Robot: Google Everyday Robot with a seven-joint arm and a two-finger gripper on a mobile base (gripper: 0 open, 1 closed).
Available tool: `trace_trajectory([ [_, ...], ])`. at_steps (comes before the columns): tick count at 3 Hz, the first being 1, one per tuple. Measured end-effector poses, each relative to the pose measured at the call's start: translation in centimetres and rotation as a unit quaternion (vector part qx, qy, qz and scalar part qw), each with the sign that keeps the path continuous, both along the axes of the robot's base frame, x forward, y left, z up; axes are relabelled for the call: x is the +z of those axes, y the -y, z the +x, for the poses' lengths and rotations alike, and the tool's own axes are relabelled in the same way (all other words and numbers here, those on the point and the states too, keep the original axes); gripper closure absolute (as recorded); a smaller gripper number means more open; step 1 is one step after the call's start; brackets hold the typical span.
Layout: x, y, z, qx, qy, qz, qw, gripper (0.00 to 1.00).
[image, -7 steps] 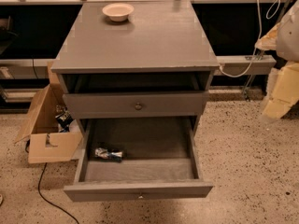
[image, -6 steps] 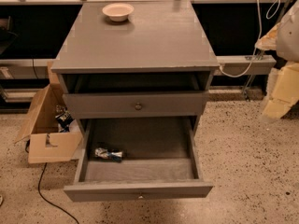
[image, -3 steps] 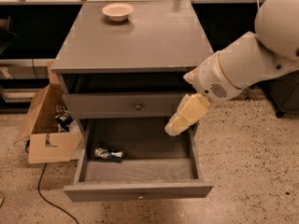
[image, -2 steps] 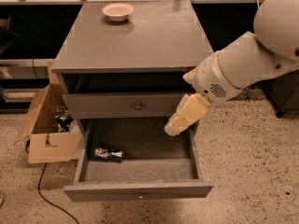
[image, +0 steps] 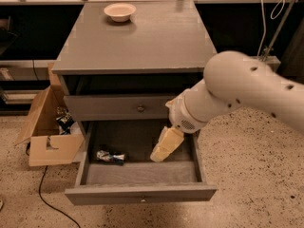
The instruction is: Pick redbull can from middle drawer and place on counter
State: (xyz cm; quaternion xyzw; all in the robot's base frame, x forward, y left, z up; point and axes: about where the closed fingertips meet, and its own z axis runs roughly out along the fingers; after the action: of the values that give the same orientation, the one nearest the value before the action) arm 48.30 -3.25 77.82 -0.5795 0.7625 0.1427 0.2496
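The redbull can point(image: 110, 157) lies on its side in the left part of the open middle drawer point(image: 141, 193). The gripper point(image: 165, 146), cream-coloured, hangs from the white arm over the middle-right of the drawer, to the right of the can and apart from it. The counter point(image: 142, 37) is the grey top of the cabinet.
A cream bowl point(image: 119, 11) stands at the counter's back left. The upper drawer front point(image: 118, 108) with a round knob is shut. An open cardboard box point(image: 50, 132) and a black cable point(image: 45, 194) lie on the speckled floor at the left.
The arm has swung in from the right and lowered, so the gripper now hangs inside the open drawer's space. The can has not moved.
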Motion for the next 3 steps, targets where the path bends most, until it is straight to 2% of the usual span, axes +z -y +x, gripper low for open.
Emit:
trace_trajectory([
  [1,-6.2,-2.9,0.6,0.02,-0.005,0.003,0.9998,0.0],
  [2,-12.6,-6.3,1.9,0.035,-0.016,0.032,0.9987,0.0],
  [3,-12.6,-6.3,1.9,0.035,-0.016,0.032,0.9987,0.0],
])
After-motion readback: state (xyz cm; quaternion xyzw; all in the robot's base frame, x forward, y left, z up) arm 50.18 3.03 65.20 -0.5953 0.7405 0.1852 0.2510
